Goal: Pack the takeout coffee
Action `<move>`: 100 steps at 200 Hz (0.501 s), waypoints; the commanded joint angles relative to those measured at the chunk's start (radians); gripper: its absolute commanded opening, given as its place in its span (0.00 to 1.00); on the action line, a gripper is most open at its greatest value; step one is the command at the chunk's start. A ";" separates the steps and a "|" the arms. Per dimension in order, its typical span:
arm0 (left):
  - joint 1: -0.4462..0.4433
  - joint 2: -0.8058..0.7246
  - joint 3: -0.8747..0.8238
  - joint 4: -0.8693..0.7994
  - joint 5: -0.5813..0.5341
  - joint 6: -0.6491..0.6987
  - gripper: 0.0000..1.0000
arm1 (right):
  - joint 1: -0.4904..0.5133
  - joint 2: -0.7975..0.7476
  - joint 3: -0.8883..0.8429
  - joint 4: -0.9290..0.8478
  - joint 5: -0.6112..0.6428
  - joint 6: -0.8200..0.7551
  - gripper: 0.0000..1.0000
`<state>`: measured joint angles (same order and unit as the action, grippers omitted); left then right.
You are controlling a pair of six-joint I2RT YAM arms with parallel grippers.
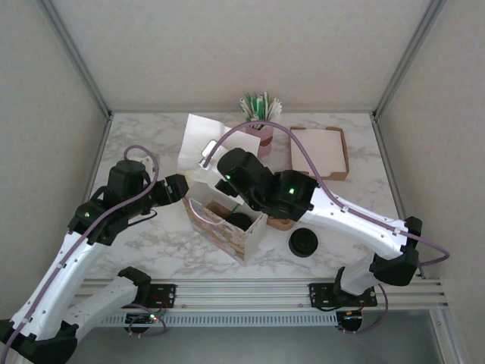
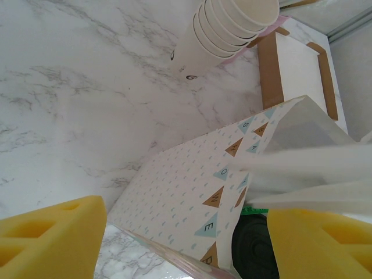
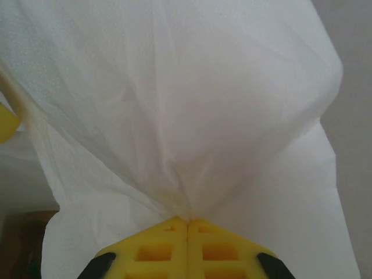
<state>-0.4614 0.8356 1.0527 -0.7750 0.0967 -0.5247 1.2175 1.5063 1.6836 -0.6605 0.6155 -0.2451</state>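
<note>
Pinching a thin white paper sheet (image 3: pixel 186 116), the right gripper (image 3: pixel 187 224) is pressing its yellow fingers flat together and hanging above the far lip of the open patterned paper bag (image 1: pixel 224 227) at mid-bench. Beside the bag's left wall, the left gripper (image 2: pixel 186 212) is holding its fingers spread wide, empty. Inside the bag the takeout coffee (image 1: pixel 241 221), a small cup under a black plastic lid, is sitting apparently upright, below and nearward of the pinched sheet. By the look of it the left arm is standing still; the sheet is probably going down over the lid.
</note>
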 commanded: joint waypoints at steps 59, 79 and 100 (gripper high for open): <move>-0.008 0.007 0.007 0.010 0.004 -0.008 0.73 | 0.025 -0.039 -0.012 -0.124 -0.153 0.171 0.00; -0.008 0.005 0.004 0.011 0.004 -0.011 0.73 | 0.026 -0.054 -0.023 -0.132 -0.203 0.208 0.00; -0.009 0.005 0.003 0.011 0.003 -0.011 0.73 | 0.025 -0.070 -0.034 -0.137 -0.262 0.246 0.00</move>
<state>-0.4614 0.8444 1.0527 -0.7750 0.0967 -0.5247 1.2312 1.4799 1.6718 -0.7731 0.4431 -0.0753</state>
